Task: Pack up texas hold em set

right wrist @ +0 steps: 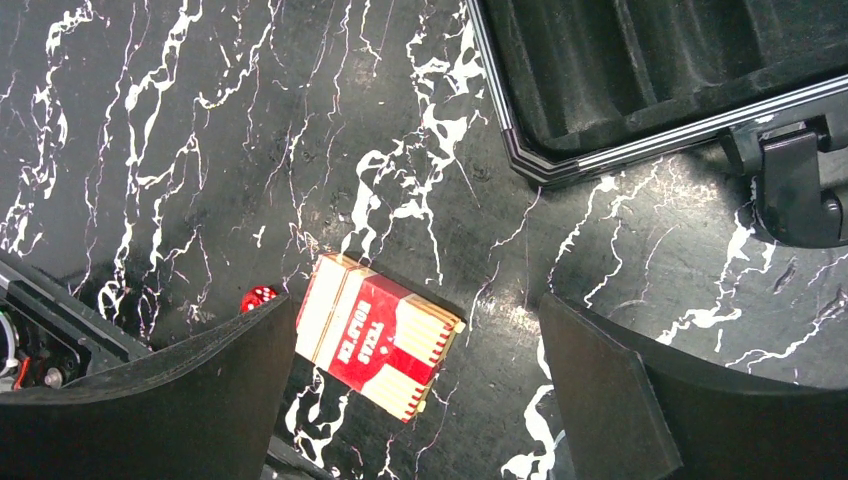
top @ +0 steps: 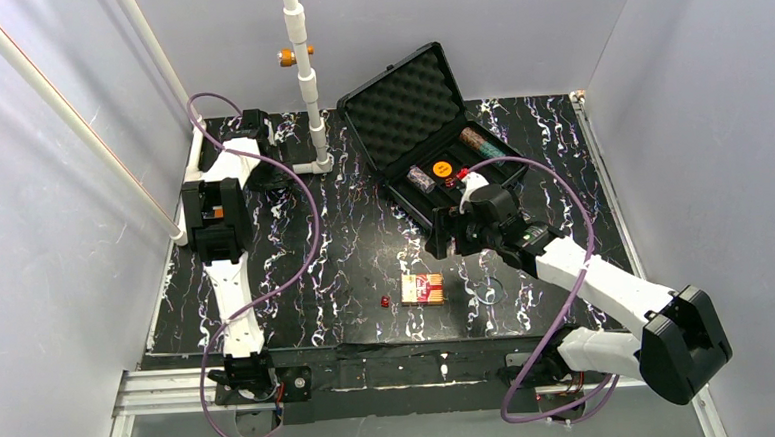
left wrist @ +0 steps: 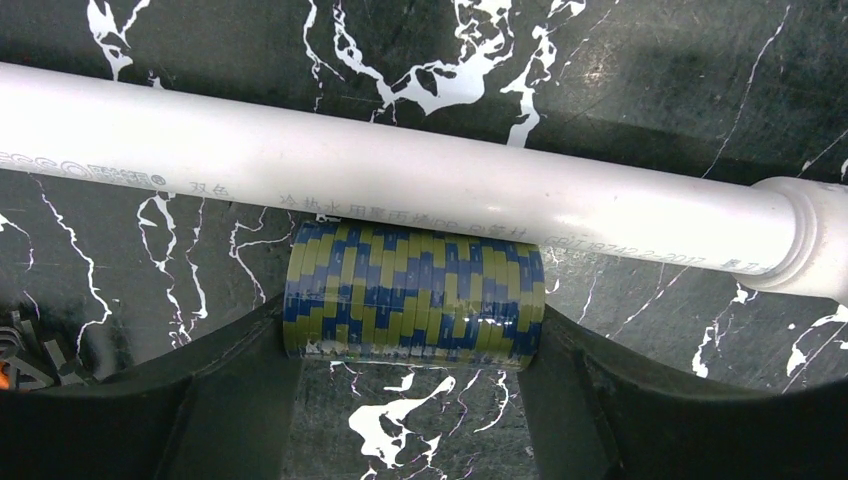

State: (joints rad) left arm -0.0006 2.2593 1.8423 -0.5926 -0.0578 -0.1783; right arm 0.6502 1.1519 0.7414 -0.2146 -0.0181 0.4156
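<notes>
The black case lies open at the back right, its foam-lined lid raised. In it are two chip stacks, an orange disc and red dice. My left gripper is at the far left; in the left wrist view it is shut on a blue-yellow chip stack lying against a white pipe. My right gripper is open and empty above the table; in its wrist view the red-yellow card box and one red die lie below.
A white pipe frame stands at the back left, its foot running along the table. The card box and a red die lie near the front middle. The case's corner and latch show in the right wrist view.
</notes>
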